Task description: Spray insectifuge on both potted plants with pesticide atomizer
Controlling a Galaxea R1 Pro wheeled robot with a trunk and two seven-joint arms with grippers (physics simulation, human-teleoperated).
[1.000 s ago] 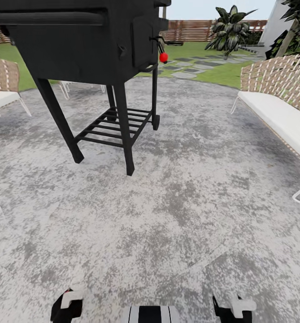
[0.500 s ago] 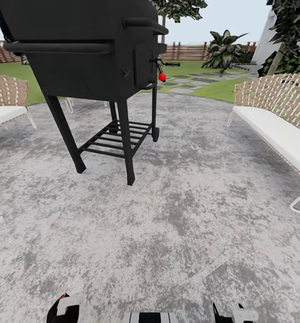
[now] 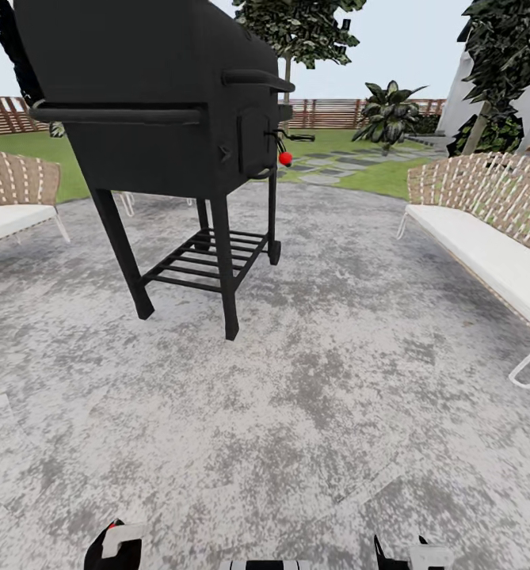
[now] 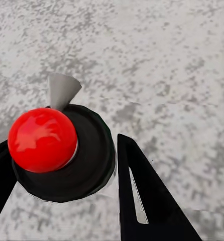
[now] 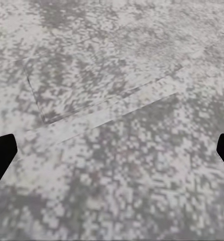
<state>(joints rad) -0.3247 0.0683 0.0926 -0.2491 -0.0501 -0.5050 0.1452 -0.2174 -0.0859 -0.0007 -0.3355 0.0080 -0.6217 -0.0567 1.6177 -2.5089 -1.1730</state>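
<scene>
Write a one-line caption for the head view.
Black grill on a grey patio, flanked by woven seats, lawn beyond.

Head forward; wrists close over patio [image 3: 312, 380].

The robot's arms end in black housings with white blocky fittings, the left arm [image 3: 114, 545] and the right arm [image 3: 411, 552]. Between them sits a black-and-white striped trunk part [image 3: 269, 564]. The left gripper [image 4: 62, 165] has black wedge-shaped fingers [image 4: 142, 201], one with a pale slot, beside a round black base [image 4: 87, 160] bearing a glossy red ball [image 4: 41, 139]. The right gripper [image 5: 112, 150] has black fingertips [image 5: 1, 150].
</scene>
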